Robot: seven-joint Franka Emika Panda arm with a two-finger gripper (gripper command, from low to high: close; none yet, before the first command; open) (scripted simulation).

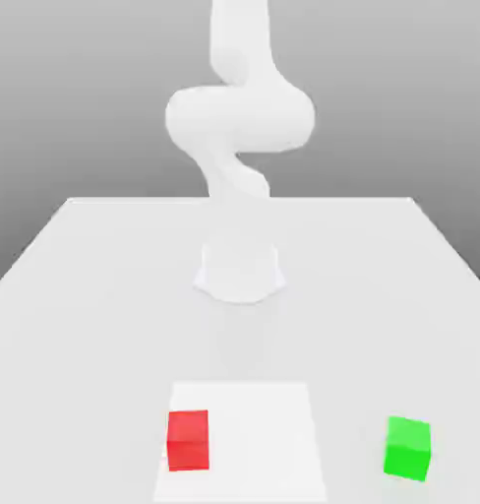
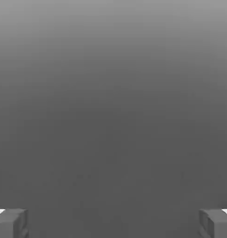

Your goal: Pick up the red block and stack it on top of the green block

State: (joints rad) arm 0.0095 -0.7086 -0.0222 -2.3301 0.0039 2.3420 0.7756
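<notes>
The red block (image 1: 188, 440) sits on the table near the front, towards the exterior view's left, on a lighter square patch (image 1: 269, 433). The green block (image 1: 408, 448) rests on the table at about the same depth, off towards the exterior view's right, well apart from the red one. In the hand view my gripper (image 2: 113, 224) is open: its grey fingertips (image 2: 10, 224) stand far apart with nothing between them, facing plain grey background. Neither block is touched.
The white arm (image 1: 239, 118) rises from its round base (image 1: 239, 271) at the middle of the pale table (image 1: 77, 295), well behind both blocks. The table's back edge runs across behind the base.
</notes>
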